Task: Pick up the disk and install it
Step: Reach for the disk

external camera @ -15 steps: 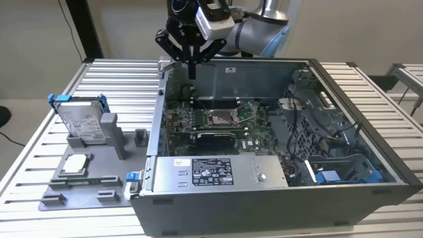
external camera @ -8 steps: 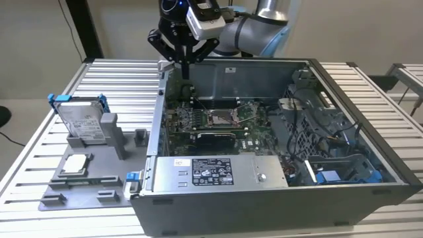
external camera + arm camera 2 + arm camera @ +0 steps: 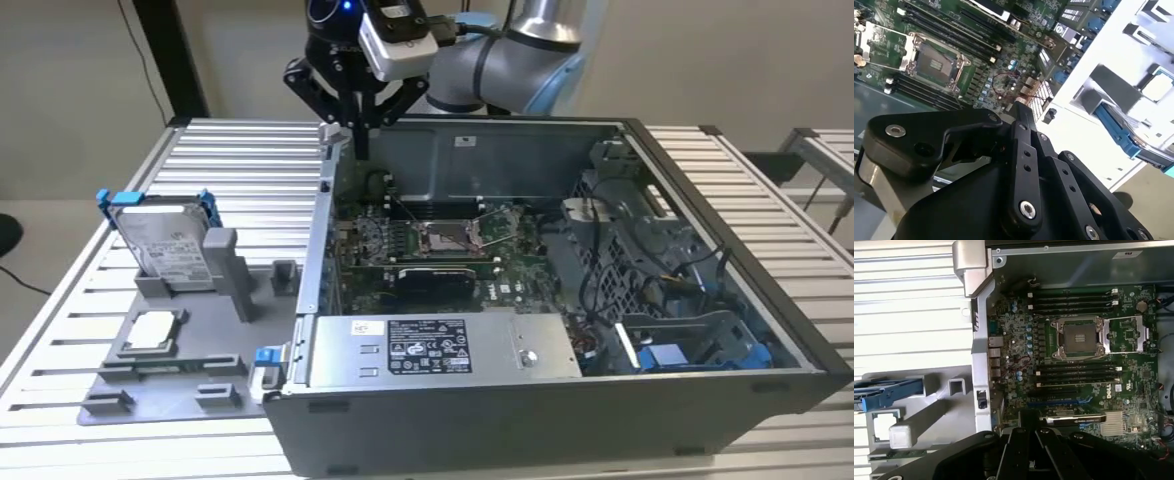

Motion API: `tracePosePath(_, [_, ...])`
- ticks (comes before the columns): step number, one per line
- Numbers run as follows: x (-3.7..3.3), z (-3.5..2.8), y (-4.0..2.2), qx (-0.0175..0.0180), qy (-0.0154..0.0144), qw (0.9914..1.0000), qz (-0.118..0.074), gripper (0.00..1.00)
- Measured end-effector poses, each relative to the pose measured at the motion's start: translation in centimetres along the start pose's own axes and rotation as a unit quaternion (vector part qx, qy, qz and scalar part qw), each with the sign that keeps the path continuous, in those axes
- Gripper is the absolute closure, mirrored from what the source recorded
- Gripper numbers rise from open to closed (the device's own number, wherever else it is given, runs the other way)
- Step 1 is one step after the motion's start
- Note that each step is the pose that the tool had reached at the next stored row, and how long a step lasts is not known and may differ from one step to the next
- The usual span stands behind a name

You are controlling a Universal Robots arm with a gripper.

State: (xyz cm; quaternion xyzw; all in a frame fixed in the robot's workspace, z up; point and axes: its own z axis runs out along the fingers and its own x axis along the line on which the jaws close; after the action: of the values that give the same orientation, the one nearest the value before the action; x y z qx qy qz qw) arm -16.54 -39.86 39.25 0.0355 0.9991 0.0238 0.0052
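Observation:
The disk [image 3: 171,245] stands on edge in a grey holder [image 3: 187,345] at the exterior view's left, its silver-grey face labelled and framed by a blue bracket. Its blue edge also shows in the second wrist view [image 3: 1119,132] and in the first wrist view [image 3: 889,392]. My gripper [image 3: 355,135] hangs above the rear left corner of the open computer case [image 3: 534,410], well apart from the disk. Its fingers are shut together with nothing between them, and both wrist views show them over the motherboard's edge [image 3: 1023,102] [image 3: 1029,415].
The motherboard [image 3: 441,245] lies inside the case. A silver box with a label [image 3: 427,345] fills the front. A drive cage with blue clips [image 3: 694,350] sits at the case's front right among cables. A small square chip [image 3: 151,330] rests on the grey holder. Slatted table all around.

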Motion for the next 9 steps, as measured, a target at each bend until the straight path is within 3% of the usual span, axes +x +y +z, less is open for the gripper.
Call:
tracePosePath(4, [0.65,0.00,-0.01,0.0000,0.0009,1.00000,0.000,1.00])
tracePosePath(9, [1.37,0.03,0.50,0.0001,0.0025,1.00000,0.000,1.00])
